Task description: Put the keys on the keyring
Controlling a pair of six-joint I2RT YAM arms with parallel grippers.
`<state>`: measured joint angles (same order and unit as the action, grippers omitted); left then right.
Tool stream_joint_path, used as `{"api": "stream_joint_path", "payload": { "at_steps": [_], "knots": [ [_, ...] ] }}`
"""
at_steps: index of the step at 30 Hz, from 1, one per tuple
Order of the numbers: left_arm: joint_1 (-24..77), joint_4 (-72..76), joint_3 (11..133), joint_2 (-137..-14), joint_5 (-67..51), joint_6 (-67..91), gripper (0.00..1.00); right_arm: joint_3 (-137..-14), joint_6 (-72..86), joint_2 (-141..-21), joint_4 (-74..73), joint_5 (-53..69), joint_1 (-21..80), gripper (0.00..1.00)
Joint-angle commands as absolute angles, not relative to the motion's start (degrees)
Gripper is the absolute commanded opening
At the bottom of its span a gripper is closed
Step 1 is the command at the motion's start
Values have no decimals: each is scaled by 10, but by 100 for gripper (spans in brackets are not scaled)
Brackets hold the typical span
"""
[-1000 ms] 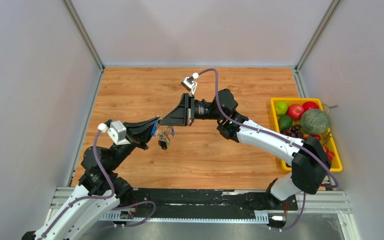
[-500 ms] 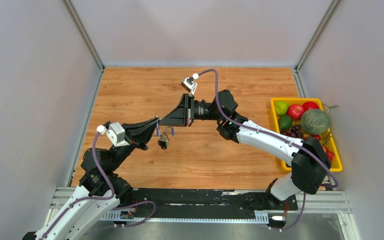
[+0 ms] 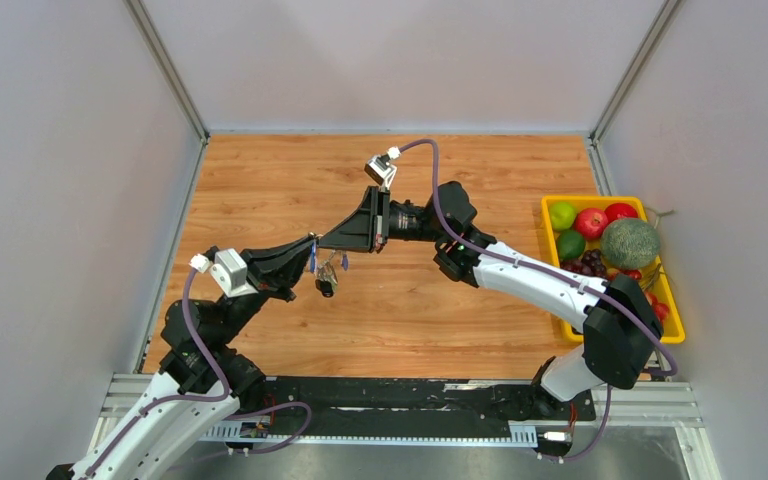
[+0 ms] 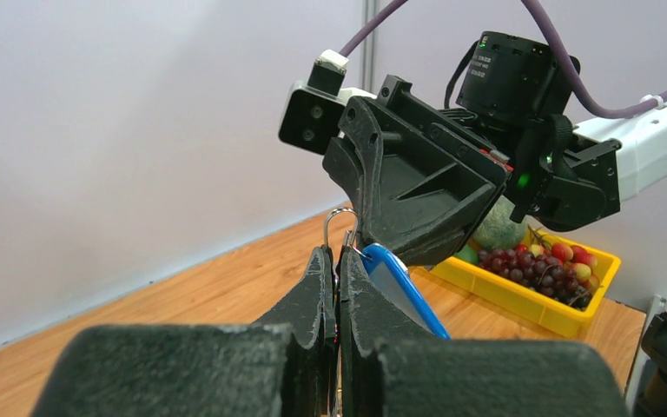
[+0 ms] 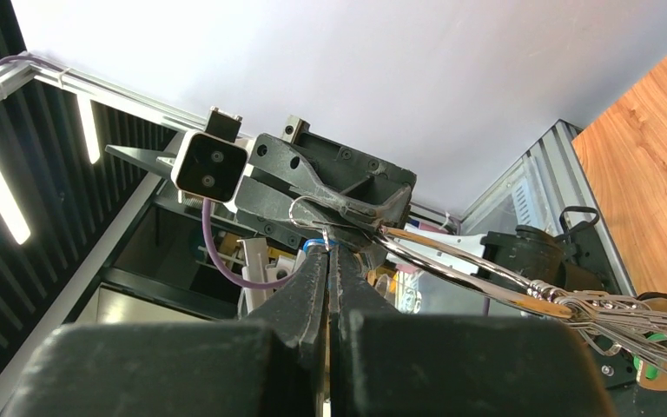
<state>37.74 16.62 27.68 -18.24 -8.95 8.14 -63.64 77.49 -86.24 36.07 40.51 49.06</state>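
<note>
Both grippers meet in mid-air over the wooden table. My left gripper (image 3: 310,256) is shut on the thin silver keyring (image 4: 339,222), whose wire loop rises from between its tips. A blue tag (image 4: 404,291) hangs against its right finger. My right gripper (image 3: 326,243) is also shut, its tips touching the same ring (image 5: 311,208), with a bit of blue behind them. A bunch of silver keys (image 5: 634,323) hangs off the ring and dangles under the grippers in the top view (image 3: 327,280). The ring lies between the tips of the right jaws.
A yellow bin (image 3: 549,207) of fruit, with apples, limes, grapes and a melon, stands at the right edge of the table; it also shows in the left wrist view (image 4: 521,297). Grey walls close in the table on three sides.
My left arm's wrist has drifted slightly left and down. Both grippers stay shut and joined at the ring, and the keys hang in the same place.
</note>
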Motion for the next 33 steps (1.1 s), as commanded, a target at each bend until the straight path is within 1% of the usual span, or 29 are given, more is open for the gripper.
{"api": "stream_joint_path", "payload": {
  "at_steps": [1,25,33],
  "knots": [
    [378,228,275,-177,-115,74,0,-640,789,-855,385,380,490,0],
    [378,229,274,-191,-121,78,0,-705,794,-896,382,387,511,0],
    [378,226,274,-191,-124,78,0,-712,782,-889,387,380,508,0]
  ]
}}
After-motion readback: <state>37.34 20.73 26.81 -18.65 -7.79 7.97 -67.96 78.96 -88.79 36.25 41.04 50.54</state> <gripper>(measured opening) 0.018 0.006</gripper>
